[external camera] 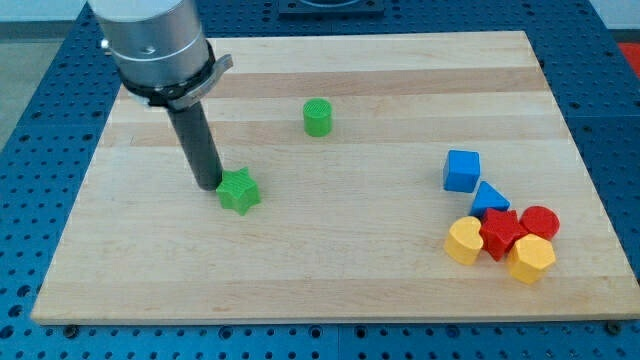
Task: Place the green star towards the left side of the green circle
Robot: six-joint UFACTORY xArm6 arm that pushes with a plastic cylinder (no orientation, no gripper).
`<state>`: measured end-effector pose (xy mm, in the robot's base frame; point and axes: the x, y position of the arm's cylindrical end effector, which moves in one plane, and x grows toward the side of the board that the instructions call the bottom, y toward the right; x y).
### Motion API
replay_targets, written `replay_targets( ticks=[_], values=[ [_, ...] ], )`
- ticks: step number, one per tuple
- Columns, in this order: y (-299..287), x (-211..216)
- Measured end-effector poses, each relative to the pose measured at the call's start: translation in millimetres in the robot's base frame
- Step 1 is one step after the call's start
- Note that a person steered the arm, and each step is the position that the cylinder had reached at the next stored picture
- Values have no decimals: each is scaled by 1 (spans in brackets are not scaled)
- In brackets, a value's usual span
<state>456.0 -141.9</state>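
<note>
Pincer is the wrong word for what this arm carries: it ends in a plain dark rod (200, 140), so nothing here can be released, clenched or grasping. The rod's tip (210, 186) rests on the tabletop (330, 270) just at the upper left edge of the green star (239, 191), touching it or very nearly so; the exact contact cannot be made out. A grey metal cylinder (152, 40) at the view's top left holds the rod.

The green star lies in the left half of the wooden board, a little below its middle height. The green circle (317, 117), a short upright cylinder, stands up and to the view's right of the star, well apart from it.

Toward the view's lower right, the other blocks sit in a cluster. The blue cube (462, 170) is uppermost, with the blue triangle (489, 197) just below and right of it. Beneath them sit the red star (500, 234) and the red circle (541, 221), close together. The yellow heart (463, 240) is at the cluster's left, beside the red star, and the yellow hexagon (531, 259) lies at its bottom right.

A blue perforated surface (40, 150) surrounds the board.
</note>
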Motion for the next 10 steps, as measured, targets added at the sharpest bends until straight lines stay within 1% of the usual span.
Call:
replay_targets(
  ticks=[1,3,4,5,6,7,8,9,10],
  values=[
    [5,-33],
    [-5,19],
    [-4,65],
    [32,61],
    [57,7],
    [59,-4],
    [59,4],
    [58,55],
    [32,57]
  ],
)
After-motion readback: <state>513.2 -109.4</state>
